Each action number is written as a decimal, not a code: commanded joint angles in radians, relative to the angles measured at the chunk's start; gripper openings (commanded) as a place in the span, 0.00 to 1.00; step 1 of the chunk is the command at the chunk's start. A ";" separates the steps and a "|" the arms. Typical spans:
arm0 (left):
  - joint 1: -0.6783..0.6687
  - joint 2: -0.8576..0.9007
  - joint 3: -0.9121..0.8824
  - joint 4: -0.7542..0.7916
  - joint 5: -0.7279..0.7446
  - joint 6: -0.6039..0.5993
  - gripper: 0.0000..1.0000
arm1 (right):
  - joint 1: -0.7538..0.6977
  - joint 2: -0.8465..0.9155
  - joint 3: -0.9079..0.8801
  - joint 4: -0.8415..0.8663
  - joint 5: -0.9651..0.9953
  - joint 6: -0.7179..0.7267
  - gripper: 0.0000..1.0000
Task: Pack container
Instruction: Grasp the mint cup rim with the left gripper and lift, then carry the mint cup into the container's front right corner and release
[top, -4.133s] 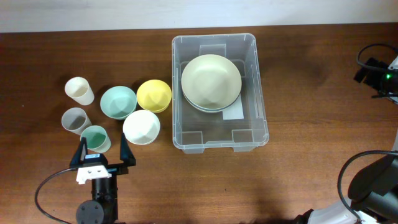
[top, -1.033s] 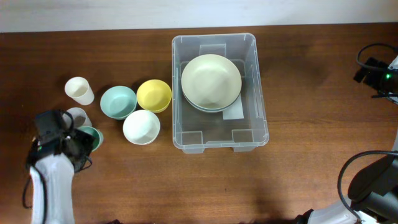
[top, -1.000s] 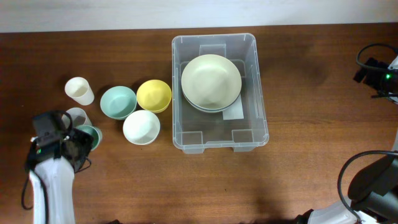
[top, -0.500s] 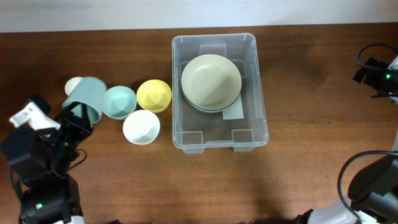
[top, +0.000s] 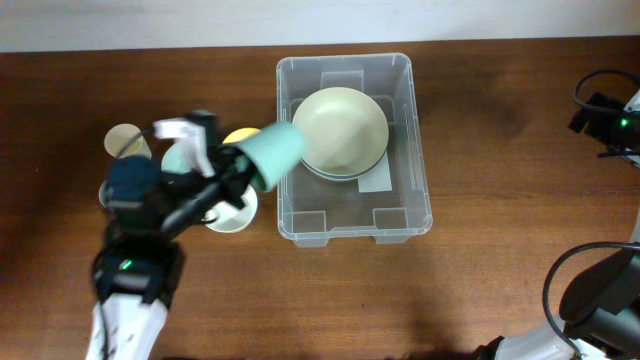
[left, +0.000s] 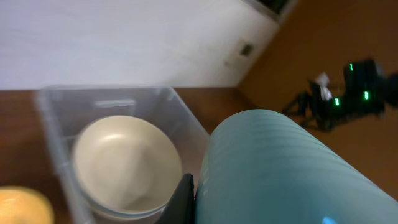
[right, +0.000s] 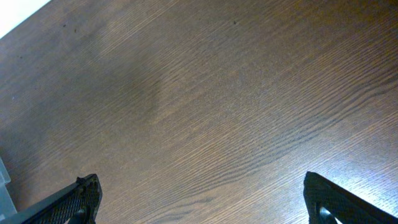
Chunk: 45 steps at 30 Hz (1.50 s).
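At mid-table we see the container (top: 345, 62), a clear rectangular plastic bin with rounded rim and stepped walls, holding stacked smooth pale bowls (top: 339, 130). Over its left edge our left gripper (top: 243, 170) clasps a tilted, faintly ribbed teal cup (top: 273, 154). Our right gripper (right: 202, 199) is spread wide, empty, above the grained wooden table (right: 217, 93)

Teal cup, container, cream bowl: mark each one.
teal cup (top: 272, 153), overhead view, on its side wall.
container (top: 340, 202), overhead view, on its bare floor.
cream bowl (top: 340, 128), overhead view, on its inner centre.
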 joint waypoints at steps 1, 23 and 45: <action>-0.124 0.140 0.010 0.082 -0.049 0.077 0.01 | -0.002 -0.024 0.015 0.000 0.008 0.004 0.99; -0.531 0.548 0.349 -0.191 -0.598 0.596 0.01 | -0.002 -0.024 0.015 0.000 0.008 0.004 0.99; -0.656 0.661 0.349 -0.158 -0.598 0.607 0.01 | -0.002 -0.024 0.015 0.000 0.008 0.004 0.99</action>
